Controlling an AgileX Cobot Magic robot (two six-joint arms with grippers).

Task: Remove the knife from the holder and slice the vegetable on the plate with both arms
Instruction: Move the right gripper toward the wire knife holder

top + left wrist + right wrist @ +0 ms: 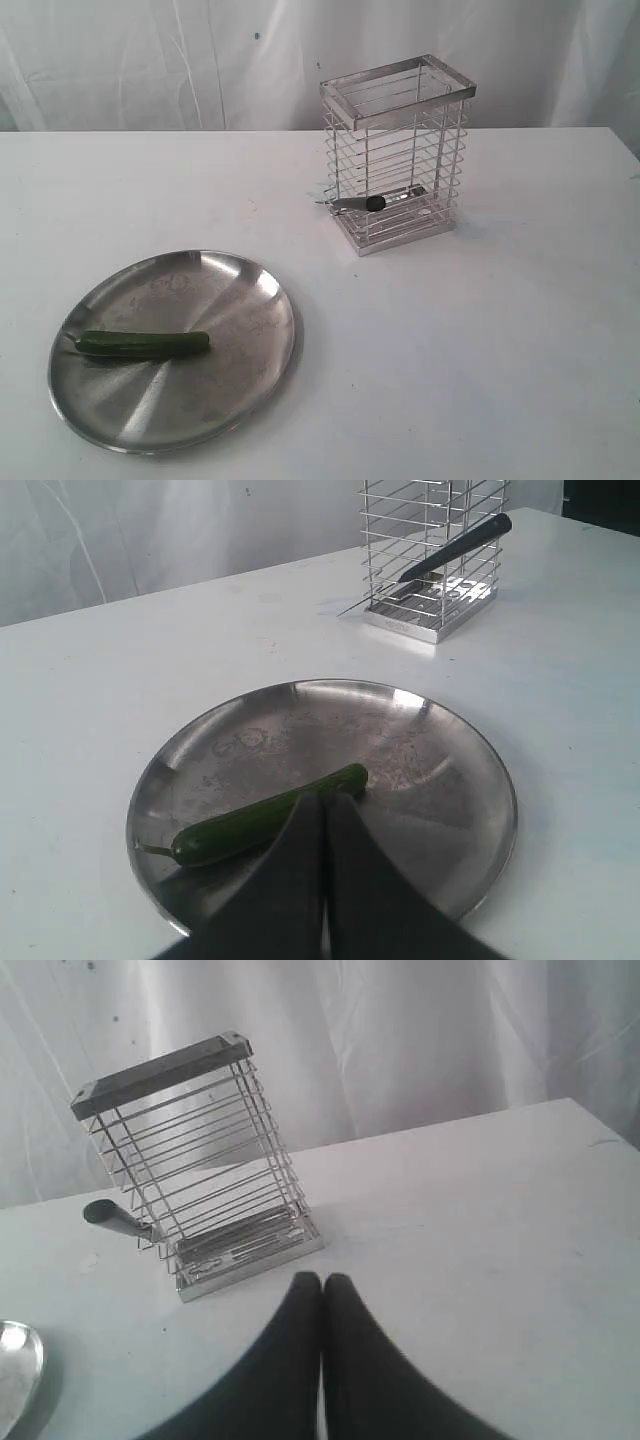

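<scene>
Item 1 — left gripper (322, 802): black jaws pressed together tip to tip, no gap between them, nothing held; it hangs over the near part of the plate, its tips just in front of the vegetable's blunt end in the left wrist view.

Item 2 — right gripper (322, 1280): black jaws likewise closed flat against each other, holding nothing; it is above bare surface, short of the holder's base and apart from it.

Item 3, plate (215, 285): wide, round, shallow, scuffed shiny steel; it lies flat on the surface at the near left of the exterior view.

Item 4, vegetable (145, 344): slender, dark green; it lies on its side on the left half of the plate, lengthwise across it, the thin stem end towards the plate's left rim and the blunt end towards the centre; whole, with no cut showing.

Item 5, surface (480, 350): white, matt, carrying all of the above.

Item 6, holder (395, 235): tall rectangular basket of steel wire with horizontal bars, a flat rim and a flat base; it stands upright, farther back and to the right of the plate, well apart from it.

Item 7, knife (365, 203): in the holder, low down and tilted, threaded through the wires; the narrow blade's tip pokes out near the base on the plate's side, and the black handle juts out of the other side.

Item 8, curtain (150, 60): white, folded, behind the surface's far edge.
</scene>
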